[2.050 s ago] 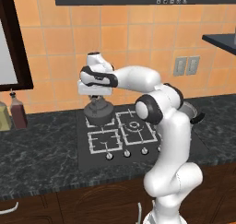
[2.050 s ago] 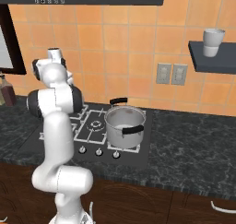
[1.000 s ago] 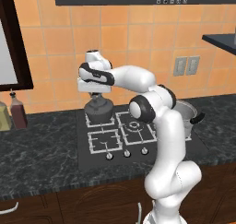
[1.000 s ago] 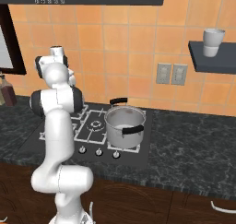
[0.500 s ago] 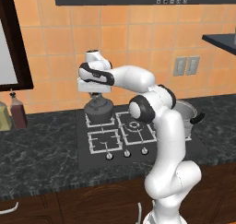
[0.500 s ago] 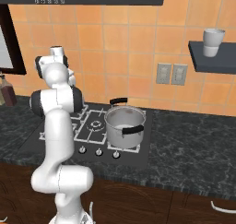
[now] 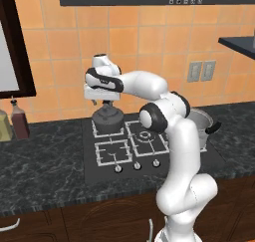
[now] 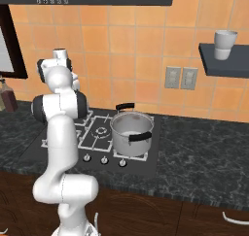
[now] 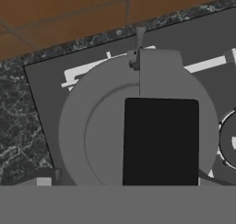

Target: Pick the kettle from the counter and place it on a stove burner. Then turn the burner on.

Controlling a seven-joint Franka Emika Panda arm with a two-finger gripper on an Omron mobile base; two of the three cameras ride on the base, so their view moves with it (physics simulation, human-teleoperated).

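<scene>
Claw [image 7: 105, 102] newly open above kettle [image 7: 107, 117] on stove burner [image 7: 109, 128].

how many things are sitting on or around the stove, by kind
kettle: 1
steel pot: 1
bottles at the counter's far left: 2
stove knobs: 5
white cup on the wall shelf: 1
total: 10

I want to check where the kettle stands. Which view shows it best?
The left base view: the kettle sits on the back left burner. The hand view shows its top close up; in the right base view the arm hides it.
</scene>
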